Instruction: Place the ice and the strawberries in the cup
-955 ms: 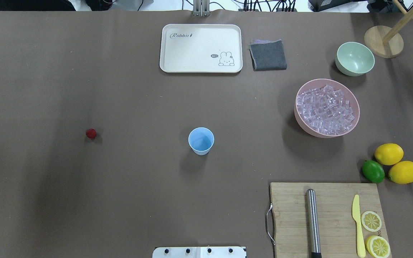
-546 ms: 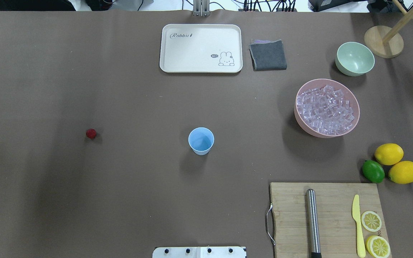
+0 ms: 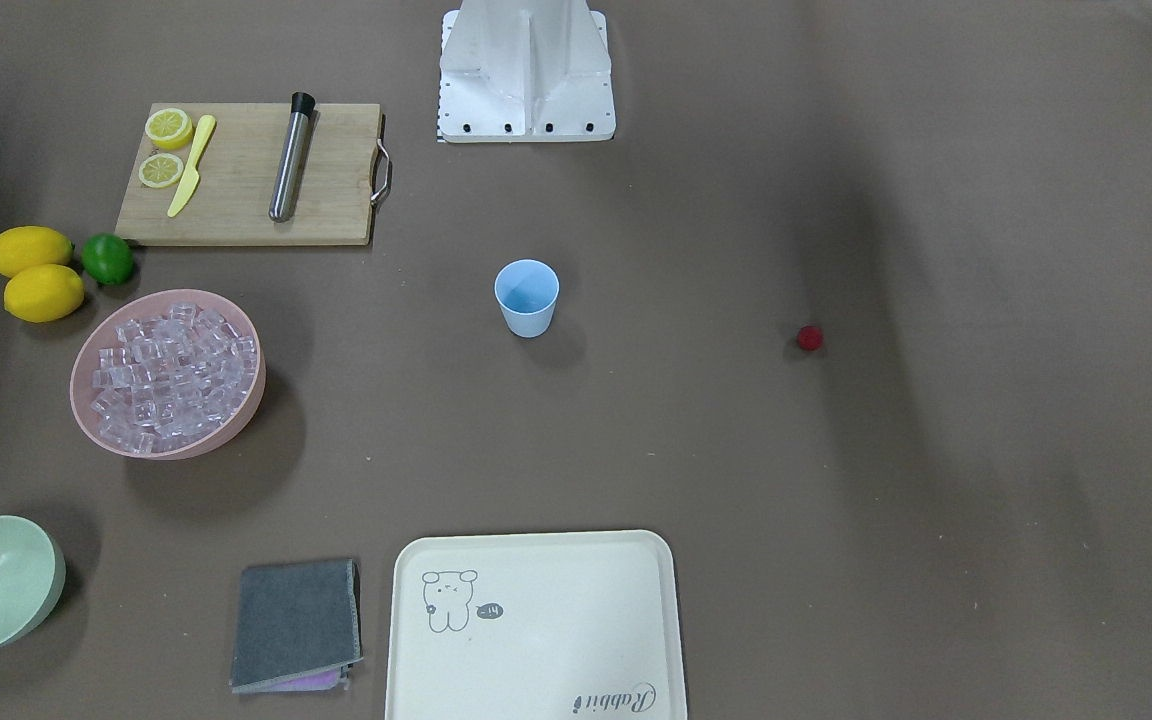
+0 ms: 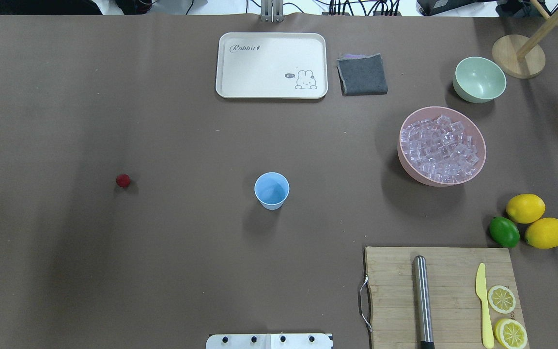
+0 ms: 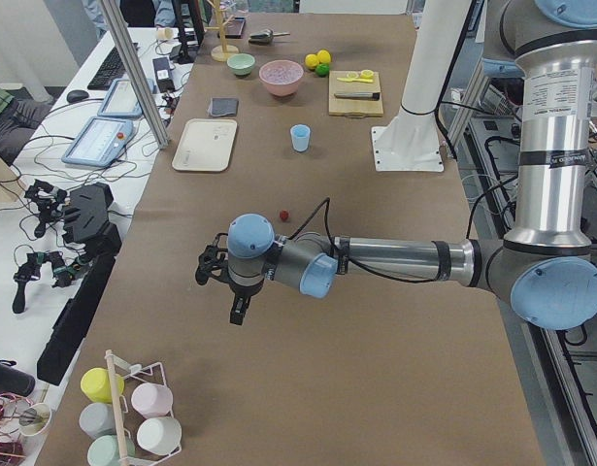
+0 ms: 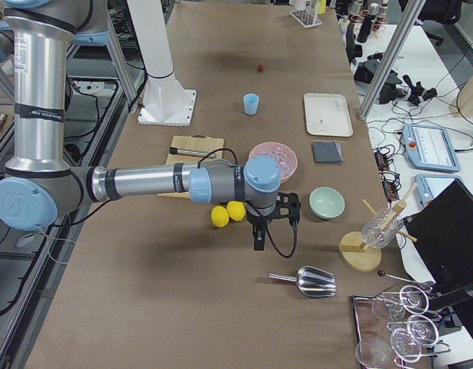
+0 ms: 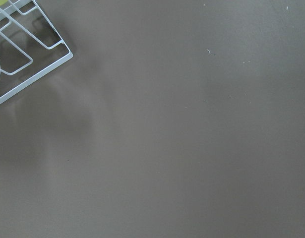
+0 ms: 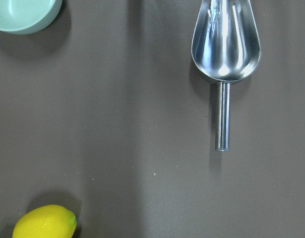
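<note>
Overhead exterior unchanged: cup (image 4: 271, 190) empty mid-table, strawberry (image 4: 123, 181) and ice (image 4: 441, 148) untouched, nothing begun; my left claw (image 5: 237, 311) and right claw (image 6: 258, 241) are open.

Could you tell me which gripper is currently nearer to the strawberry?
Left. The left gripper hangs a short way out from the strawberry, toward the robot's left; the right gripper is at the opposite end, past the pink bowl, near the metal scoop.

Even diffuse overhead light, soft shadow beside cup (image 4: 271, 190), glare on scoop (image 8: 225, 45), sharp focus
</note>
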